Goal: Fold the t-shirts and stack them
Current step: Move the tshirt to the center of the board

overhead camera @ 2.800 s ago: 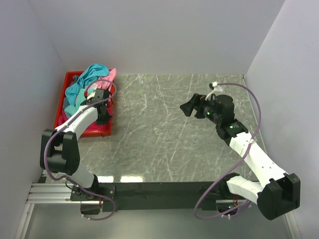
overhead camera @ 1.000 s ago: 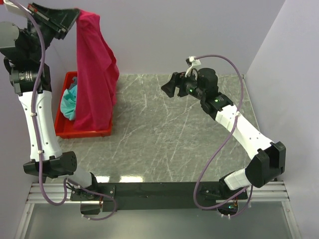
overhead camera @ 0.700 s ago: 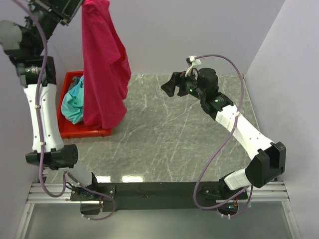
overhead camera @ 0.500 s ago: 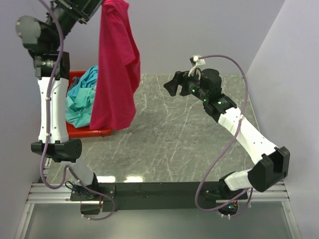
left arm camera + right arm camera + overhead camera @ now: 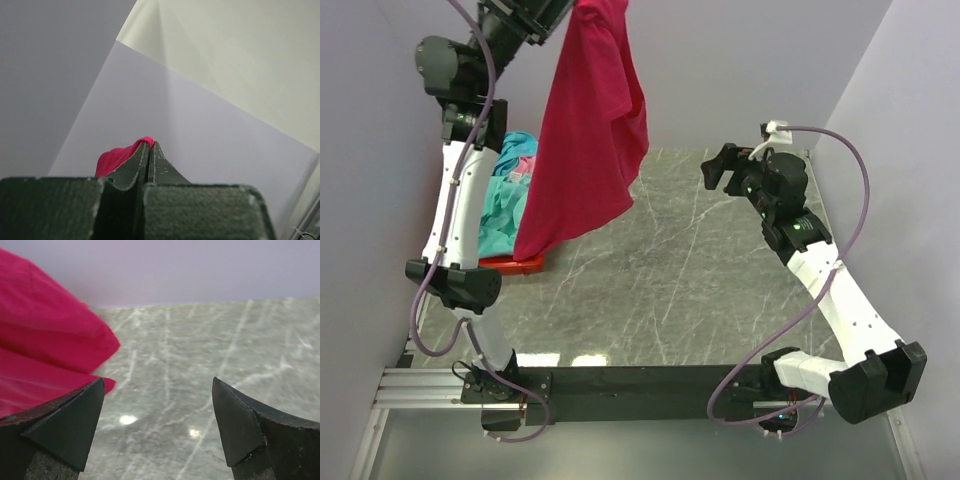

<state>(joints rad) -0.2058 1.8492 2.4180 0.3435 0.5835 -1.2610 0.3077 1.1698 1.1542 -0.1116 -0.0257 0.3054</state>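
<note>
A magenta-red t-shirt (image 5: 590, 130) hangs in the air from its top edge, with its lower hem over the table's left side, beside the red bin. My left gripper (image 5: 560, 12) is raised high at the top of the view and shut on that edge. In the left wrist view the jaws (image 5: 149, 143) are pressed together with a bit of magenta cloth (image 5: 117, 157) showing beside them. A teal t-shirt (image 5: 500, 215) and a light pink one (image 5: 525, 165) lie crumpled in the bin. My right gripper (image 5: 718, 168) hovers open over the table's right half and holds nothing. Its view shows the shirt (image 5: 45, 350) to the left.
The red plastic bin (image 5: 515, 265) stands at the table's left edge against the left wall. The grey marble table (image 5: 700, 270) is walled in at the back and on both sides. A black rail (image 5: 640, 380) carrying the arm bases runs along the near edge.
My left arm has swung the hanging magenta-red shirt rightward, from above the bin out over the table. My right gripper has drawn back to the right, its jaws still open.
</note>
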